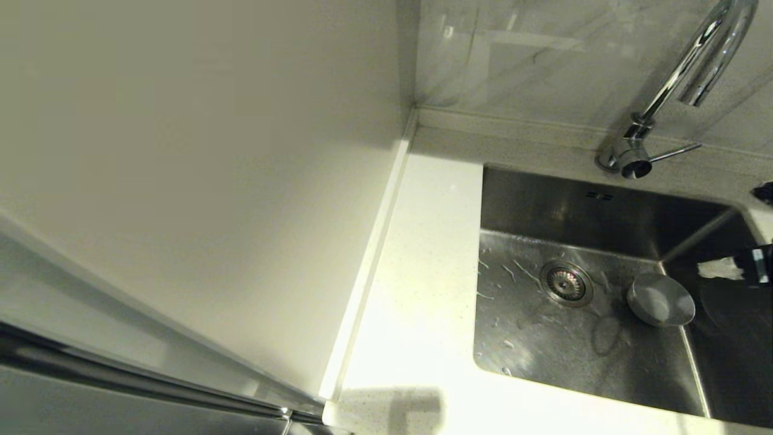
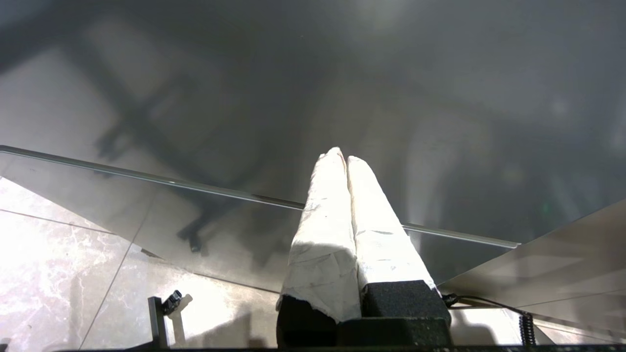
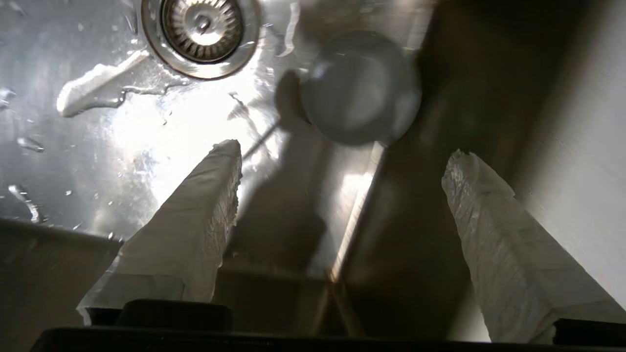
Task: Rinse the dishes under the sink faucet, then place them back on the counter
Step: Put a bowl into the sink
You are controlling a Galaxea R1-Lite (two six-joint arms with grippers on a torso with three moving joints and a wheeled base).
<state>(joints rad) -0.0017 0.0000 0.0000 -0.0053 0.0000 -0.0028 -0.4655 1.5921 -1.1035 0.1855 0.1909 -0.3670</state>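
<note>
Bowl [image 1: 660, 299] in the sink [image 1: 580, 350], resting upright on the basin floor beside the drain [image 1: 566, 282] and close to the right wall.

Head view: water droplets lie on the basin floor around the drain. The faucet [image 1: 676, 90] arches over the back rim, its lever [image 1: 675, 151] pointing right. The tabletop [image 1: 423, 290] runs along the sink's left side and carries no dishes in view. The right end effector [image 1: 734, 267] enters at the frame's right edge, above the sink's right wall and near the bowl but apart from it.

Left wrist view: the left end effector [image 2: 342, 161] is parked away from the sink, its wrapped fingers pressed together and holding nothing.

Right wrist view: the right end effector [image 3: 342, 161] points down into the sink with its fingers [image 3: 200, 215] spread wide and empty; the bowl [image 3: 361, 87] lies beyond the fingertips, next to the drain [image 3: 202, 30].

Handling, as judged: the bowl looks small, light and rigid, and probably slippery when wet. A hold across the rim, one finger inside and one outside the wall, seems the surest; the nearby sink wall leaves little room on that side.
</note>
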